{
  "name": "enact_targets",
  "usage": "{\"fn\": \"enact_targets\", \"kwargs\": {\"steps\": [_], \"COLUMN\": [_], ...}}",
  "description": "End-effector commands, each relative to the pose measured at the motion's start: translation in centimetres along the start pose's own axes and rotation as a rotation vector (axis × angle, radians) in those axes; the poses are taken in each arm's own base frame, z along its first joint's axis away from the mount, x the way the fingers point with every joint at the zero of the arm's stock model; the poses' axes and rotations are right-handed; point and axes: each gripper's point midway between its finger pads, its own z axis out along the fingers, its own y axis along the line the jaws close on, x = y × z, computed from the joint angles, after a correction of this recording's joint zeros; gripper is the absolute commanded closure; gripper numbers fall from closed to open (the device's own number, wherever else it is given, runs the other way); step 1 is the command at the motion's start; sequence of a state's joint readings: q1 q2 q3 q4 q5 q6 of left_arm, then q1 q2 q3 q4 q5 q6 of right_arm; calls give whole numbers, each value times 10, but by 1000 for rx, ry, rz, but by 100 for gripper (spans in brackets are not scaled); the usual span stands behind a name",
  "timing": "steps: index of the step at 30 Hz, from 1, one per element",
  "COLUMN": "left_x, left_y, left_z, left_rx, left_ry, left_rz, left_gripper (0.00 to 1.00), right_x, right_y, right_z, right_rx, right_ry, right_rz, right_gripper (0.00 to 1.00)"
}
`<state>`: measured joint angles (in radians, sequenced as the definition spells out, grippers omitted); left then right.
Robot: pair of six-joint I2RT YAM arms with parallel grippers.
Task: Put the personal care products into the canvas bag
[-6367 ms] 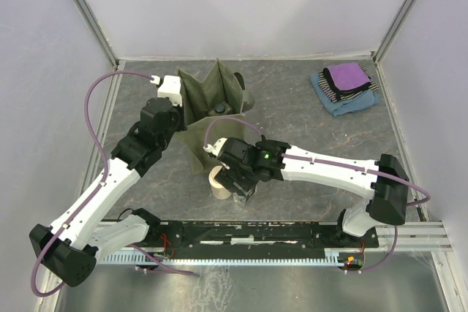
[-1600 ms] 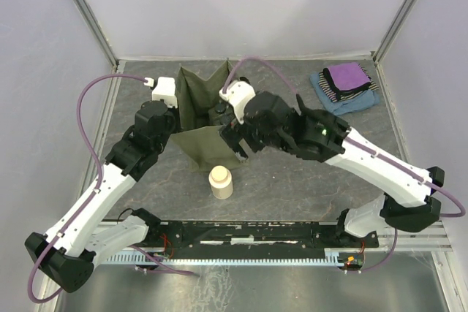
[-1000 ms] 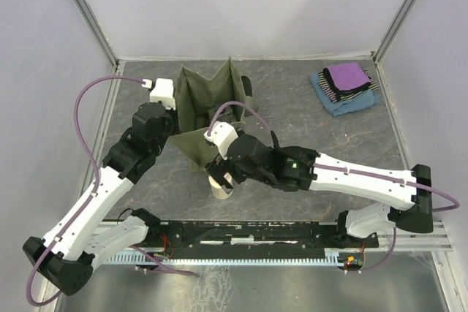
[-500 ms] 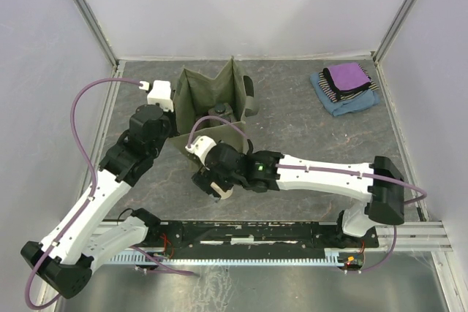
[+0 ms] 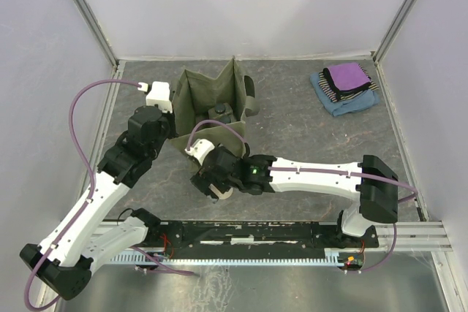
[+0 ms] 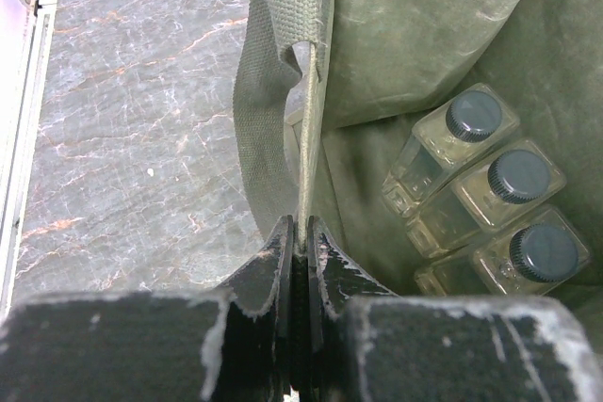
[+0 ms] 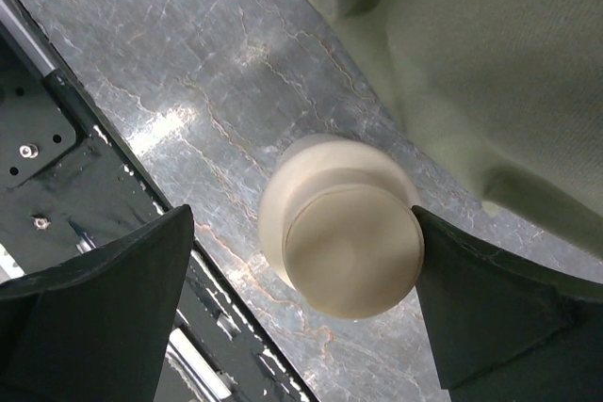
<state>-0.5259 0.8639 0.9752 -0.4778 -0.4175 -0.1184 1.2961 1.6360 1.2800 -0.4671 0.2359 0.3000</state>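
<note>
Returned right claw (image 7: 301, 233) gapes around round cream jar (image 7: 341, 251); left claw (image 6: 300, 242) pinches woven canvas bag (image 6: 424, 35)

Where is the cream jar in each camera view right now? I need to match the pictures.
Top external: cream jar low centre, partly under the right hand, just below the canvas bag.
Left wrist: not in it.
Right wrist: centre frame, inside the open hand.
Shared landmark: the canvas bag, upper right in the right wrist view, filling most of the left wrist view.
</note>
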Motion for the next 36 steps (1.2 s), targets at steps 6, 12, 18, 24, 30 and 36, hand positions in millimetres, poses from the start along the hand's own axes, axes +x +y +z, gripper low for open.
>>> {"fn": "enact_targets", "kwargs": {"steps": [6,12,18,24,30,36], "left_x": [-15,-12,-11,-9,-10,-9], "left_y": [3,3,1,-1,-2,-1], "left_z": [-7,-4,-1,1,2,3], "left_rx": [-10,-12,-8,-5,-5,-9], "left_ry": [-53,-44,-38,-31,-29,-26], "left_rz": [-44,-41,-40,-38,-39,-32], "left_gripper": [90,90,90,90,90,90], "right_x": [29,36,47,46,35,17], "right_y": [-5,-25,-25,-19,-14,-8], "right_z": [23,17,21,28,26,17], "right_rx": [54,154,151,123,92,43], "right_ry": [81,109,127,99,55,-7], "right_rz": [0,-35,-19,-1,14,39], "right_gripper": [0,0,0,1,0,0]}}
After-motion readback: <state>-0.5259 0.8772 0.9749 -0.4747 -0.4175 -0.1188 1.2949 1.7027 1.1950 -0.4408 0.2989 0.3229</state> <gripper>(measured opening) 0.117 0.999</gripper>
